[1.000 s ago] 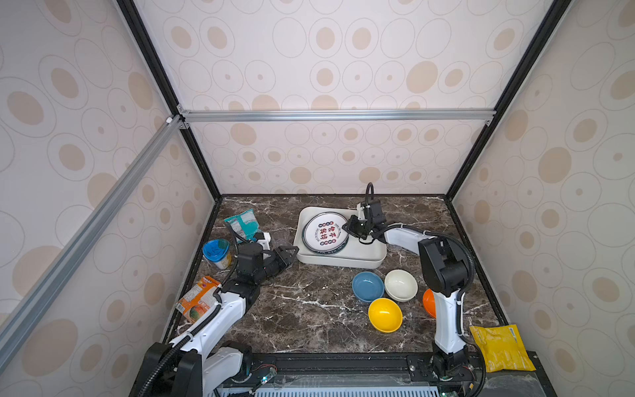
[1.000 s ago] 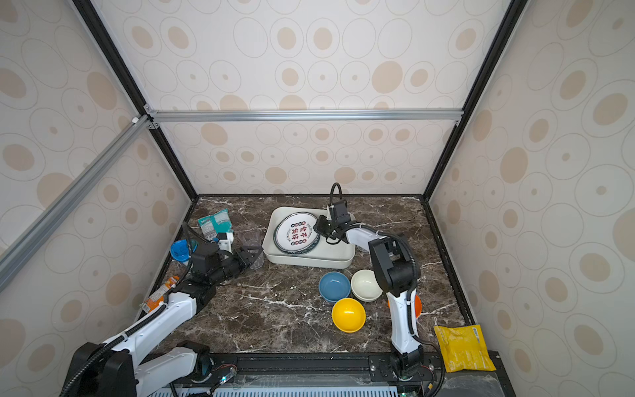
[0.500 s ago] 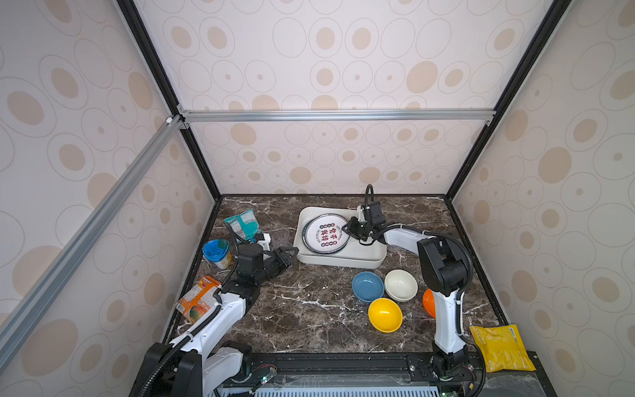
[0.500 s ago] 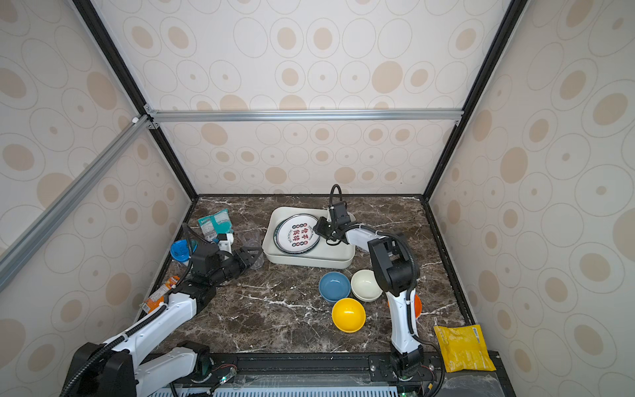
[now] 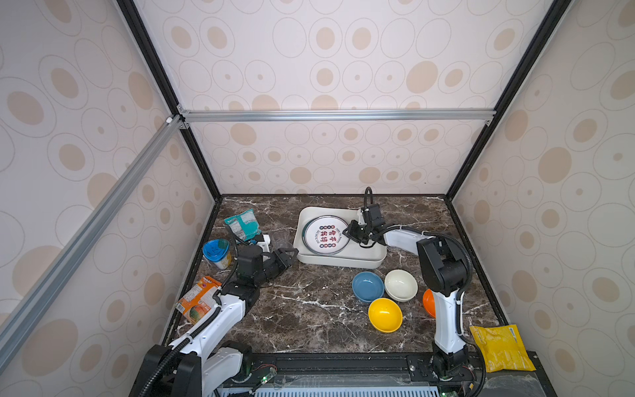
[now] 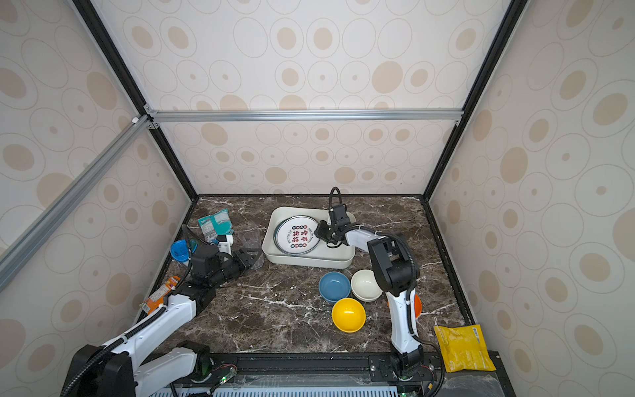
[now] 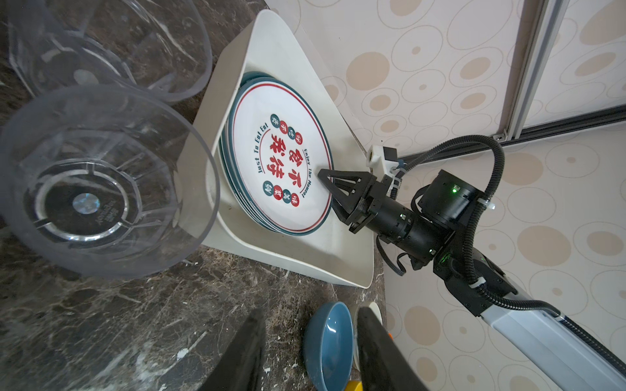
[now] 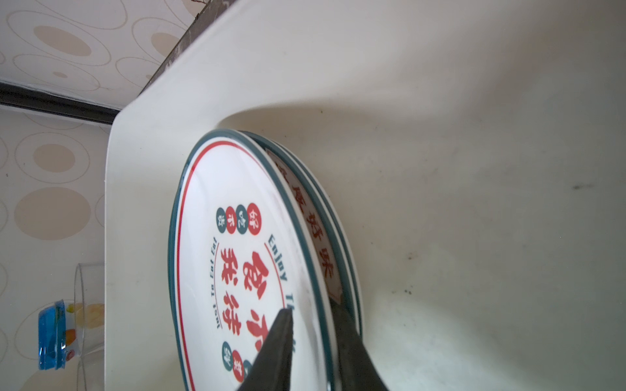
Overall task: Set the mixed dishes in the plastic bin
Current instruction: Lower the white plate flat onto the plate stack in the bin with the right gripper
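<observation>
Far left on the counter (image 5: 309, 309), by the wall: orange pkt (image 5: 198, 304), blue-lidded cup (image 5: 216, 252) behind it, teal pkt (image 5: 242, 223) further back. Next, the L gripper (image 5: 292, 257) is raised well above the counter, pointing twd the bin (image 5: 340, 264); jaws apart, nothing between them. Just ahead of it, 2 clear cups (image 7: 101, 189) sit on the counter just beside the bin's left wall, outside it; can't tell if the nearer one touches the wall. The bin sits mid-back on the counter w/ a stack of plates (image 5: 324, 235) lying flat in its left part. The R gripper (image 5: 347, 234) reaches in from the right, over the bin's right half, to the stack's right edge. Its jaws are a little apart & straddle the rim of the top plate (image 8: 237, 254), one over its face, the other under the rim, above the next plate. Can't tell if they pinch it or sit loose. In front of the bin, right of centre, the bowls are on the counter, none in the bin. Blue bowl (image 5: 367, 287) & cream bowl (image 5: 401, 284) are side by side. Yellow bowl (image 5: 385, 314) is nearer the front edge, close to both. Orange bowl (image 5: 427, 302) is further right, mostly hidden behind the R arm (image 5: 443, 275). At the front right corner lies a yellow pkt (image 5: 501, 349).
</observation>
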Available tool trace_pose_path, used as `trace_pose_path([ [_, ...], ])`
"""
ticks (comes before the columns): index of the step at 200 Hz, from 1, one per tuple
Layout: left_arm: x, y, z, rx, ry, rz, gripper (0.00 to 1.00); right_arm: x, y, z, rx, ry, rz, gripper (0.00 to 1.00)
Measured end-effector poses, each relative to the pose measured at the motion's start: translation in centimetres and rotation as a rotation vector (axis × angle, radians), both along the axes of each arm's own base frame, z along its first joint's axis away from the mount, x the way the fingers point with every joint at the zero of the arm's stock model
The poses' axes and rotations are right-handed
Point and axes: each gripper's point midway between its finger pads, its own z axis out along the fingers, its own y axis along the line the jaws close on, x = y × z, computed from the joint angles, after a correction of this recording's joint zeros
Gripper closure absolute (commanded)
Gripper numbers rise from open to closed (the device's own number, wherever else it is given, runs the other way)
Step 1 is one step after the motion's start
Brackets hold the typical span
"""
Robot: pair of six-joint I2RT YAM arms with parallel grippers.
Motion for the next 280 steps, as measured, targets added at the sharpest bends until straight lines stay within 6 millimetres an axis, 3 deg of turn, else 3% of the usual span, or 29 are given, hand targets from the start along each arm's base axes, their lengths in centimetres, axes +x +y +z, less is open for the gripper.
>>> trace_pose_path([
  [101,-0.1,0.0,-0.2,-0.008,-0.003,0.003,0.56,-0.3,-2.4,-0.3,-0.073,0.007,-0.033,0.8],
  [138,-0.1,0.0,-0.2,-0.01,-0.004,0.004,0.56,-0.3,-2.2,-0.2,-0.071,-0.002,-0.022,0.92],
  [162,-0.1,0.0,-0.3,-0.011,-0.003,0.004,0.56,-0.4,-1.9,-0.1,-0.064,-0.001,-0.01,0.94],
  [185,-0.1,0.0,-0.3,-0.012,-0.001,0.005,0.56,-0.4,-1.9,-0.1,-0.062,0.001,-0.008,0.94],
  [213,-0.2,0.1,-0.3,-0.014,-0.003,0.005,0.56,-0.4,-1.9,0.1,-0.065,0.003,-0.006,0.82],
  [280,-0.3,0.2,0.2,-0.013,-0.02,0.009,0.55,-0.9,-2.4,0.2,-0.091,0.021,-0.009,0.77],
])
